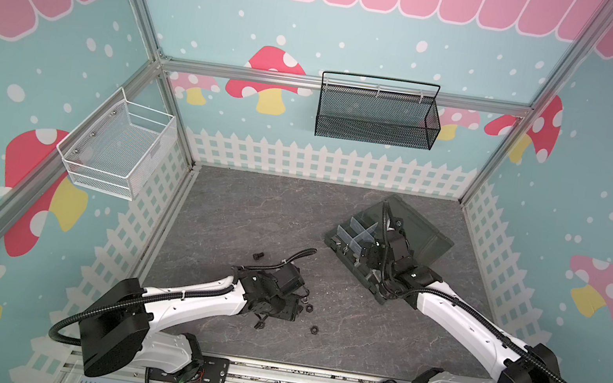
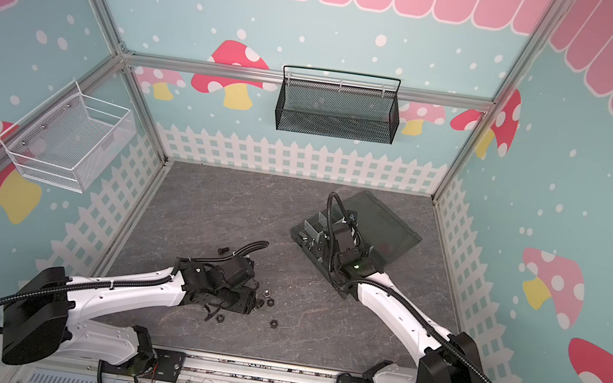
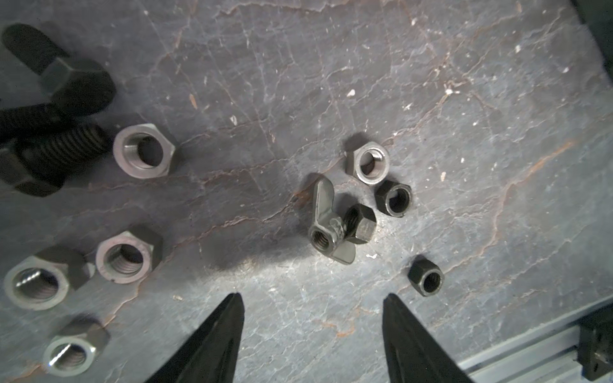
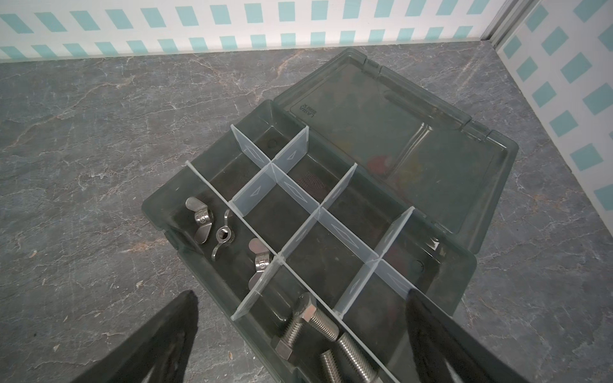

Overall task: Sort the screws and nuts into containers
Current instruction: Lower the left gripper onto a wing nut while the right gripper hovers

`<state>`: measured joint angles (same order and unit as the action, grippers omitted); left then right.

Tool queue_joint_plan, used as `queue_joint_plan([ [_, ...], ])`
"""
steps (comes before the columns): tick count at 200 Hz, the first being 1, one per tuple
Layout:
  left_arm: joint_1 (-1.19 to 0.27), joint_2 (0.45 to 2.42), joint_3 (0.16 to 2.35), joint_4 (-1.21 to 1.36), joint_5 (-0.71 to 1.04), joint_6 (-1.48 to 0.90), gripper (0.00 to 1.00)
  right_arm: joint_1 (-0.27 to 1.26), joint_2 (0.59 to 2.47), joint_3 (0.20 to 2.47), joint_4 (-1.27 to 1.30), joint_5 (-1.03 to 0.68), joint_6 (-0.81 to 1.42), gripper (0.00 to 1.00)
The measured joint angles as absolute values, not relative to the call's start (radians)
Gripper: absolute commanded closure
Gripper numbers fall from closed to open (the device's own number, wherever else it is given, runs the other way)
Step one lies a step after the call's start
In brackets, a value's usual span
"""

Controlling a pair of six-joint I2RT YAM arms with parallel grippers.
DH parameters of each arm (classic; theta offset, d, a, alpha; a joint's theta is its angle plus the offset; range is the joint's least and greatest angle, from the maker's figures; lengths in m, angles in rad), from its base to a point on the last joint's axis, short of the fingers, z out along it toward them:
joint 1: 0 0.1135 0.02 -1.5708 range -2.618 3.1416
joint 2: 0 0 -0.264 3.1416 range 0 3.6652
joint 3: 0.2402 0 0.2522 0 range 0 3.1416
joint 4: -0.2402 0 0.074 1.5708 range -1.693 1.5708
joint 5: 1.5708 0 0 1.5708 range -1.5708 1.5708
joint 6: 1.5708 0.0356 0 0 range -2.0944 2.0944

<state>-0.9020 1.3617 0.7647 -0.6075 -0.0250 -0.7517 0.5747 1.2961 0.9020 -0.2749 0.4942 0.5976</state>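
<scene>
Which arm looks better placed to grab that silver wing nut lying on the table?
Left. The left gripper hangs open just above the loose nuts, with the wing nut right ahead of its fingertips. The right gripper is over the organizer box, far from that pile.

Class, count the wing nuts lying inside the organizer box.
3 wing nuts, all in one end compartment: one near the box corner, one beside it, one against the divider. More may be hidden.

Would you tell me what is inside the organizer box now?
Three wing nuts share one corner compartment of the box; silver bolts lie in the next. The other compartments in view look empty. Its near end is out of frame or behind the right gripper.
</scene>
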Motion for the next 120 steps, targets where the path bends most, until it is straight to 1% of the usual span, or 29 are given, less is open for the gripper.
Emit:
queue_joint_plan([
  [45, -0.904, 1.459, 0.805, -0.592, -0.009, -0.725, 0.46, 0.575, 1.285, 0.895, -0.270, 0.506, 0.613, 0.02],
  [86, -0.904, 1.520, 0.832, -0.582, -0.004, -0.705, 0.57, 0.575, 1.282, 0.893, -0.268, 0.509, 0.619, 0.02],
  [99, -0.904, 1.530, 0.834, -0.582, -0.003, -0.704, 0.59, 0.575, 1.282, 0.893, -0.268, 0.509, 0.619, 0.02],
  [120, -0.904, 1.536, 0.835, -0.584, -0.003, -0.704, 0.59, 0.575, 1.282, 0.893, -0.268, 0.509, 0.621, 0.02],
])
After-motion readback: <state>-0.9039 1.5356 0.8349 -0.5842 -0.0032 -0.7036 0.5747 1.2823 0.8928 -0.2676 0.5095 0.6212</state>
